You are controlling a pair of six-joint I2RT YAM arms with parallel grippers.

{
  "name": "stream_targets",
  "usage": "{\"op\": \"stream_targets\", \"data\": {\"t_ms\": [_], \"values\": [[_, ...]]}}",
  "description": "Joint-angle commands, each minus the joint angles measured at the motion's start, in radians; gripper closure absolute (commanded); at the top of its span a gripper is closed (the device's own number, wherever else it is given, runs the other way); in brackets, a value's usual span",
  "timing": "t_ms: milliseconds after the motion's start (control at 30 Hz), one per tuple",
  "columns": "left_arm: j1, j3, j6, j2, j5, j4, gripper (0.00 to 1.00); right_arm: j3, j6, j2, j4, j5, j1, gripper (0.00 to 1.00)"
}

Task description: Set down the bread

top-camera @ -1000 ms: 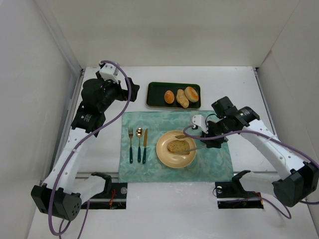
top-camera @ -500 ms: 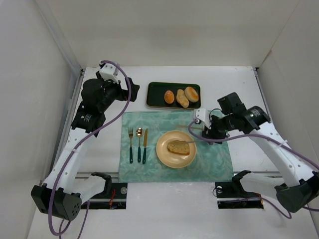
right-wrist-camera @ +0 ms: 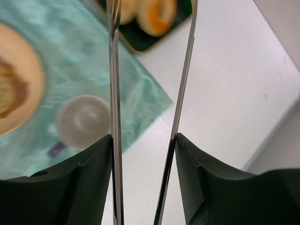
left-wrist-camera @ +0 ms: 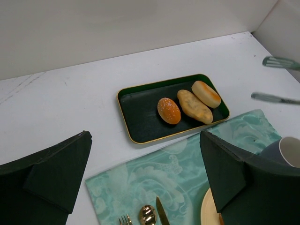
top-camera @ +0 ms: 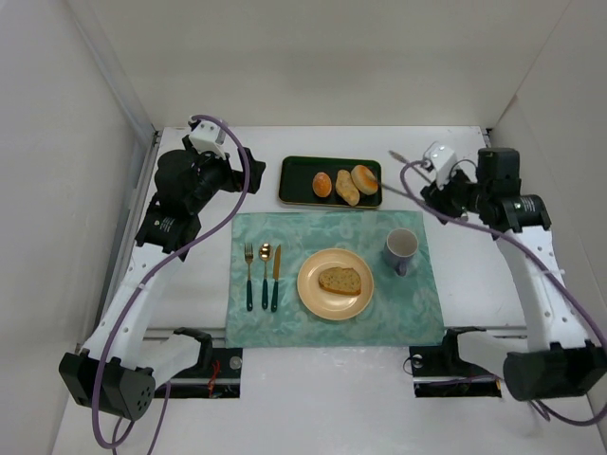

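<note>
The bread [top-camera: 340, 280], a toasted oval slice, lies flat on the yellow plate [top-camera: 313, 294] in the middle of the green placemat. It shows blurred at the left edge of the right wrist view [right-wrist-camera: 8, 91]. My right gripper [top-camera: 444, 188] is up at the far right, well away from the plate. It is shut on metal tongs [top-camera: 408, 163], whose two arms run between its fingers [right-wrist-camera: 143, 140] and hold nothing. My left gripper [top-camera: 220, 176] hangs above the table's far left, open and empty [left-wrist-camera: 145, 140].
A dark tray [top-camera: 296, 186] at the back holds a round orange bun [top-camera: 322, 184] and two rolls. A grey mug [top-camera: 402, 248] stands right of the plate. A fork [top-camera: 248, 275], spoon and knife lie left of it. White walls enclose the table.
My right arm has pulled the tongs off the plate and swung up and back to the far right. The bread stays on the plate, and the mug is now uncovered.
</note>
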Motion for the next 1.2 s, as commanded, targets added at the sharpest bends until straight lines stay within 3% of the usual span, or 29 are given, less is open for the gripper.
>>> {"op": "stream_targets", "data": {"t_ms": [0,133,300,567,833,1167], "values": [[-0.003,-0.004,0.013,-0.027,-0.005,0.042,0.00,-0.030,0.058,0.060,0.219,-0.035,-0.169,0.41],[-0.003,-0.004,0.013,-0.036,-0.005,0.042,0.00,-0.087,0.104,0.136,0.361,-0.073,-0.369,0.41],[-0.003,-0.004,0.013,-0.036,-0.005,0.042,0.00,-0.133,0.113,0.198,0.426,-0.073,-0.499,0.41],[-0.003,-0.004,0.013,-0.046,0.004,0.042,0.00,-0.262,0.162,0.274,0.527,-0.010,-0.518,0.42],[-0.003,-0.004,0.013,-0.046,0.004,0.042,0.00,-0.262,0.239,0.396,0.552,-0.029,-0.527,0.42],[-0.003,-0.004,0.013,-0.046,0.004,0.042,0.00,-0.240,0.314,0.521,0.561,0.028,-0.527,0.34]]}}
